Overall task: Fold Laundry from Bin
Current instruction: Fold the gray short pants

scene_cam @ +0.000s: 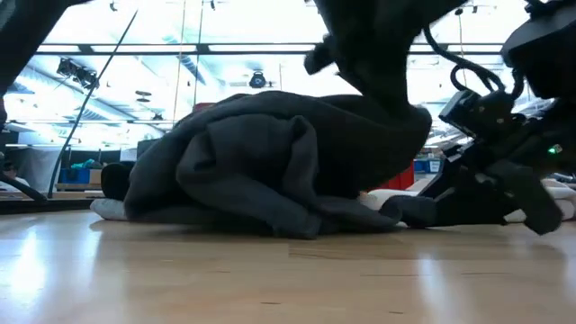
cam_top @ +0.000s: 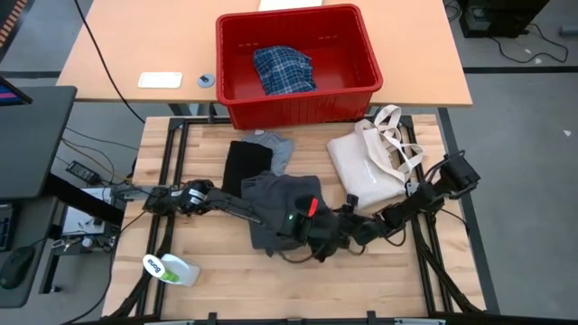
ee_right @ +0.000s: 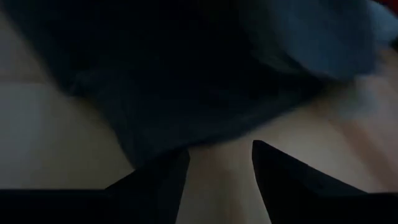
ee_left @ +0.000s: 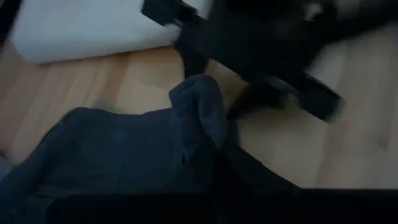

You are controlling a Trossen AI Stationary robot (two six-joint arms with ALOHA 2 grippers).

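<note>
A dark grey garment (cam_top: 282, 209) lies bunched in the middle of the wooden table; in the low view it is a rumpled mound (scene_cam: 270, 153). My left gripper (cam_top: 318, 236) is shut at its near right part. My right gripper (ee_right: 217, 177) stands open just right of it (cam_top: 348, 226), low over the bare wood, and the cloth's edge (ee_right: 186, 124) lies just ahead of its fingertips. A folded black garment (cam_top: 246, 167) and a light grey T-shirt (cam_top: 280, 149) lie beyond. The red bin (cam_top: 237, 54) behind the table holds a blue plaid shirt (cam_top: 284, 70). My left gripper is shut on the dark grey garment near its near right edge, slanting down from the table's left. The gripper's own body hides the place of contact. A ridge of cloth (ee_left: 208, 124) rises toward the fingers, while the rest of the garment stays heaped on the table.
A cream tote bag (cam_top: 366, 167) lies at the right, close behind my right arm. A white bottle with a green label (cam_top: 172, 269) lies near the table's front left corner. Bare wood shows along the near edge. A second table stands behind, with small items on it.
</note>
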